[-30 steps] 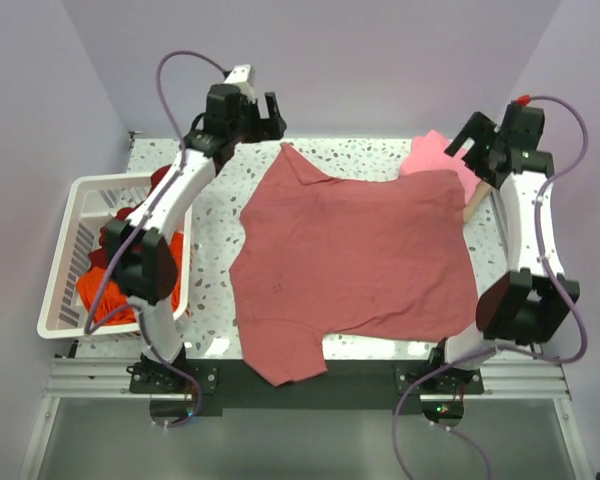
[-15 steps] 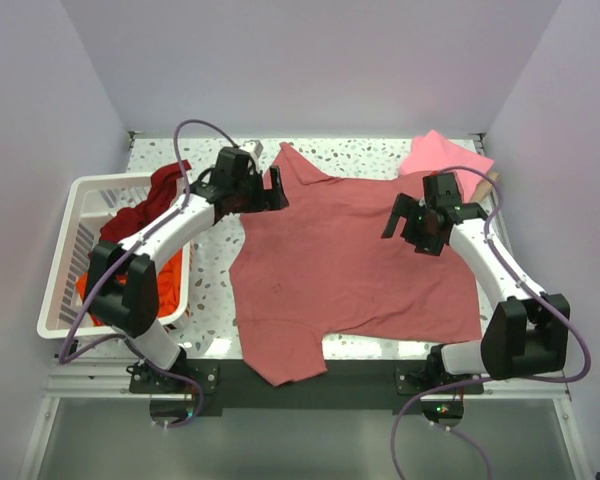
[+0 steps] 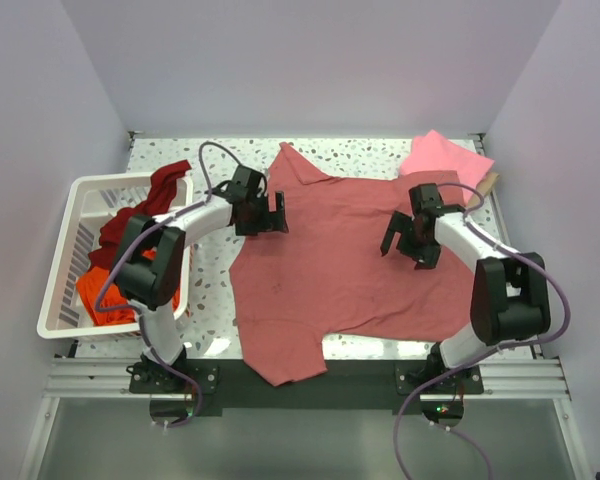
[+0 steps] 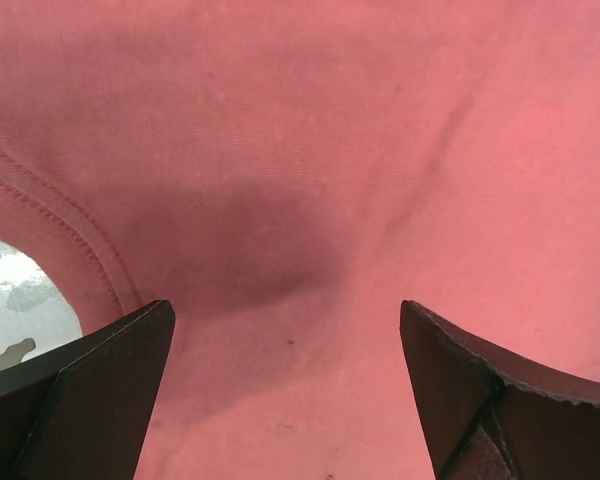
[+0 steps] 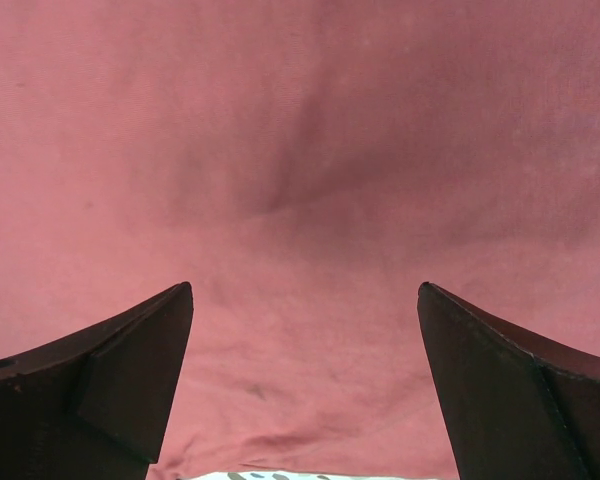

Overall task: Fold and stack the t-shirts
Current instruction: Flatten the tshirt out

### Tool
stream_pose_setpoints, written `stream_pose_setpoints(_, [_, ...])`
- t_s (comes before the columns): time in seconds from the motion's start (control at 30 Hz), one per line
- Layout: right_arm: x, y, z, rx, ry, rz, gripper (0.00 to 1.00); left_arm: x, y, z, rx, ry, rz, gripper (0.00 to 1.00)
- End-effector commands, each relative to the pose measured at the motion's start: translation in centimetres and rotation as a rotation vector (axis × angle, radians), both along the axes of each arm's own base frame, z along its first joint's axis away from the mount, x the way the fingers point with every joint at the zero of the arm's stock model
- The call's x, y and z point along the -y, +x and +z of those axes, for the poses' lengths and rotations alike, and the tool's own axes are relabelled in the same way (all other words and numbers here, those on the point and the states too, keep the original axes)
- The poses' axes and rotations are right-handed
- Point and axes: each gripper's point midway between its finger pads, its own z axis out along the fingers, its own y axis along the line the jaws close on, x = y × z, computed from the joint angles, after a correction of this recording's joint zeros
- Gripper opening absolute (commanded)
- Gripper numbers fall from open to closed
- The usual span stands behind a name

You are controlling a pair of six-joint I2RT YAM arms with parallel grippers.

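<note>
T-shirt (image 3: 350,260), rose-red, flat, collar left, hem right, long axis side-to-side, left fingers (image 4: 80,400) and right fingers (image 5: 520,390) wide apart, empty.

Warm reds on a speckled table.
The rose shirt (image 3: 350,265) is a dusty rose-red, shading darker where the cloth dimples, and the pink shirt (image 3: 445,158) is bright pink. The slatted basket (image 3: 65,235) is white, with a dark maroon shirt (image 3: 165,182) and an orange shirt (image 3: 100,290) in it. The table (image 3: 210,275) is white with grey and dark flecks. The left arm (image 3: 185,222) and right arm (image 3: 460,240) are white with black joints. The left fingers (image 4: 80,400) and right fingers (image 5: 90,390) are blackish brown.
</note>
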Motion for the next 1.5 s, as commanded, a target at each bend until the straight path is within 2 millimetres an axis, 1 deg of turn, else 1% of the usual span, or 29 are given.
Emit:
stream_pose_setpoints(0.0, [0.3,0.9,-1.0,0.014,-0.027,-0.029,0.97,0.1,0.6,-0.9,-0.002,-0.001,-0.022,1.0])
stream_pose_setpoints(0.03, [0.3,1.0,-1.3,0.011,-0.025,-0.034,0.97,0.0,0.6,-1.7,-0.02,0.006,-0.024,1.0])
stream_pose_setpoints(0.13, [0.2,1.5,-2.1,-0.007,-0.029,-0.041,0.97,-0.4,1.5,-2.5,-0.029,0.027,-0.021,1.0])
stream_pose_setpoints(0.3, [0.3,2.0,-4.2,-0.068,-0.042,-0.054,0.97,-0.6,3.4,-3.1,-0.028,0.043,-0.016,1.0])
stream_pose_setpoints(0.33, [0.2,2.5,-4.2,-0.068,-0.043,-0.056,0.97,-0.7,3.6,-4.1,-0.047,0.051,-0.014,1.0])
stream_pose_setpoints(0.37, [0.2,2.7,-4.3,-0.07,-0.045,-0.058,0.97,-0.4,4.3,-3.7,-0.035,0.047,-0.016,1.0])
stream_pose_setpoints(0.43, [0.2,3.2,-5.0,-0.091,-0.05,-0.061,0.97,-0.5,4.9,-4.8,-0.046,0.058,-0.016,1.0])
stream_pose_setpoints(0.5, [0.4,3.8,-5.4,-0.101,-0.068,-0.069,0.97,-0.4,6.2,-4.7,-0.029,0.063,-0.017,1.0])
stream_pose_setpoints(0.53, [0.5,4.4,-5.7,-0.114,-0.078,-0.069,0.97,-0.6,6.5,-5.6,-0.04,0.074,-0.014,1.0])
stream_pose_setpoints(0.57, [0.6,4.7,-5.8,-0.118,-0.084,-0.072,0.97,-0.5,7.6,-5.0,-0.021,0.073,-0.011,1.0])
stream_pose_setpoints(0.67, [0.7,6.2,-6.1,-0.122,-0.106,-0.079,0.97,-1.0,10.0,-5.4,-0.002,0.097,0.008,1.0])
stream_pose_setpoints(0.8, [0.8,8.4,-6.2,-0.117,-0.119,-0.082,0.97,-0.8,13.9,-4.7,0.066,0.1,-0.004,1.0])
stream_pose_setpoints(0.83, [0.7,9.6,-5.5,-0.099,-0.119,-0.078,0.97,-0.3,15.6,-4.1,0.101,0.091,-0.013,1.0])
stream_pose_setpoints(0.9, [0.6,10.5,-5.9,-0.109,-0.121,-0.071,0.97,0.3,16.9,-3.4,0.128,0.085,-0.034,1.0])
stream_pose_setpoints(0.93, [0.4,11.7,-5.1,-0.087,-0.116,-0.064,0.97,0.9,18.2,-2.1,0.169,0.068,-0.043,1.0])
stream_pose_setpoints(0.97, [0.3,12.2,-5.0,-0.084,-0.117,-0.061,0.97,1.2,18.7,-1.3,0.193,0.056,-0.048,1.0])
stream_pose_setpoints(1.0, [0.1,13.4,-4.1,-0.054,-0.109,-0.052,0.97,1.3,19.3,-0.3,0.22,0.044,-0.05,1.0])
stream_pose_setpoints(1.03, [0.0,13.9,-3.5,-0.041,-0.103,-0.044,0.97,1.5,19.7,1.8,0.263,0.023,-0.046,1.0])
stream_pose_setpoints(1.07, [-0.2,14.3,-3.0,-0.027,-0.095,-0.037,0.97,1.5,19.8,2.9,0.283,0.016,-0.041,1.0])
stream_pose_setpoints(1.1, [-0.3,15.0,-1.7,0.009,-0.094,-0.025,0.98,1.5,19.8,4.0,0.297,0.012,-0.038,1.0])
stream_pose_setpoints(1.13, [-0.3,15.4,-1.0,0.03,-0.091,-0.018,0.98,1.3,19.4,6.2,0.328,0.005,-0.032,1.0])
stream_pose_setpoints(1.2, [-0.6,15.7,1.5,0.088,-0.086,0.004,0.98,1.1,19.0,8.7,0.371,-0.009,-0.012,1.0])
stream_pose_setpoints(1.23, [-0.6,15.6,2.4,0.105,-0.088,0.013,0.98,0.7,17.9,10.7,0.393,-0.015,-0.001,1.0])
stream_pose_setpoints(1.3, [-1.1,14.8,3.7,0.126,-0.097,0.05,0.98,0.1,16.7,12.7,0.418,-0.021,0.028,1.0])
stream_pose_setpoints(1.33, [-1.4,14.5,5.6,0.166,-0.097,0.064,0.98,-0.7,15.0,14.0,0.427,-0.02,0.041,1.0])
stream_pose_setpoints(1.37, [-1.8,14.0,6.1,0.175,-0.102,0.084,0.98,-1.1,14.1,14.7,0.436,-0.019,0.053,1.0])
stream_pose_setpoints(1.4, [-3.2,13.3,6.8,0.187,-0.104,0.129,0.98,-1.6,13.2,15.2,0.436,-0.018,0.071,1.0])
stream_pose_setpoints(1.43, [-3.8,12.2,7.3,0.191,-0.111,0.157,0.97,-2.6,11.3,15.7,0.435,-0.003,0.09,1.0])
stream_pose_setpoints(1.47, [-5.7,11.1,7.6,0.194,-0.107,0.208,0.97,-3.1,10.2,15.5,0.417,0.007,0.099,1.0])
